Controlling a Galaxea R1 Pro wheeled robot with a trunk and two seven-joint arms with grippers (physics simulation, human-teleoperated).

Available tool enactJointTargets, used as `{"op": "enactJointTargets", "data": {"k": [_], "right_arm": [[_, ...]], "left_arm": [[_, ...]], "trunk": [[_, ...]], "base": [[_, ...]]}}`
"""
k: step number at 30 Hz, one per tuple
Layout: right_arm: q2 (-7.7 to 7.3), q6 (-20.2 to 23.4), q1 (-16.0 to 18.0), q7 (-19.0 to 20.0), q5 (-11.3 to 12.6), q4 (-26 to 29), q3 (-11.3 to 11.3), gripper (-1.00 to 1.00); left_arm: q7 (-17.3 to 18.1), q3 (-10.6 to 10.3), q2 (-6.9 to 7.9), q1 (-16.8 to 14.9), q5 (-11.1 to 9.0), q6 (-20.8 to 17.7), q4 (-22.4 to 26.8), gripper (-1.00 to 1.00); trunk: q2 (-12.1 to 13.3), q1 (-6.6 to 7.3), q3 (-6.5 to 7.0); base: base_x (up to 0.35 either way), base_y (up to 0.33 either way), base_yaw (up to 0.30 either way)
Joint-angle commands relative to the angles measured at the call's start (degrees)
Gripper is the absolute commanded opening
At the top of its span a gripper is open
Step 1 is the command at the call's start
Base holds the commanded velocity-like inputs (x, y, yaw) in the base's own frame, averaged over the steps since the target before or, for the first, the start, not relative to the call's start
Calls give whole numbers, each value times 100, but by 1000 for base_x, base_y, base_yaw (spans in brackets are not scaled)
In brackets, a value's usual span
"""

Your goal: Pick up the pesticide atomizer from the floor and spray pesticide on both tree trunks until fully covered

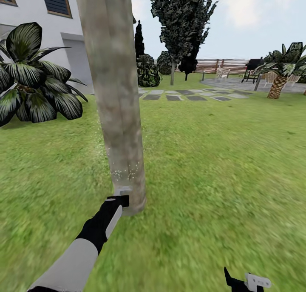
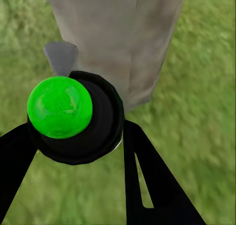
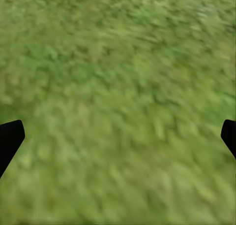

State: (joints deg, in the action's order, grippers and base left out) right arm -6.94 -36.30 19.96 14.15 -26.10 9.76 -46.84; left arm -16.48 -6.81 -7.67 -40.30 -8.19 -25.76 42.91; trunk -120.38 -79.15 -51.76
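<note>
While one atomizer (image 2: 73,119) is gripped between the two fingers (image 2: 147,185) of the left gripper (image 1: 121,197), it is held just beside one trunk (image 1: 117,92), where whitish specks (image 1: 125,172) are seen. The right gripper (image 3: 118,134) is spread wide over grass (image 3: 118,62).

The left arm (image 1: 85,241) is reaching up from the lower left, its gripper (image 2: 78,136) clamping the pesticide atomizer (image 2: 73,119). The right gripper (image 1: 248,281) is hanging at the bottom right, fingers (image 3: 10,136) spread wide.
</note>
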Motion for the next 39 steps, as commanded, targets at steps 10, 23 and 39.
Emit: {"op": "enactJointTargets", "data": {"k": [10,23,39], "right_arm": [[0,0,0,0,0,0,6,100],[0,0,0,0,0,0,8,100],[0,0,0,0,0,-6,8,100]], "left_arm": [[-273,7,71,-30,-27,-1223,1793,-100],[285,-99,167,-420,-21,-2896,2699,-100],[281,155,518,-391,13,-3109,2906,-100]], "trunk": [[0,0,0],[0,0,0],[0,0,0]], "base": [[0,0,0],[0,0,0],[-9,0,0]]}}
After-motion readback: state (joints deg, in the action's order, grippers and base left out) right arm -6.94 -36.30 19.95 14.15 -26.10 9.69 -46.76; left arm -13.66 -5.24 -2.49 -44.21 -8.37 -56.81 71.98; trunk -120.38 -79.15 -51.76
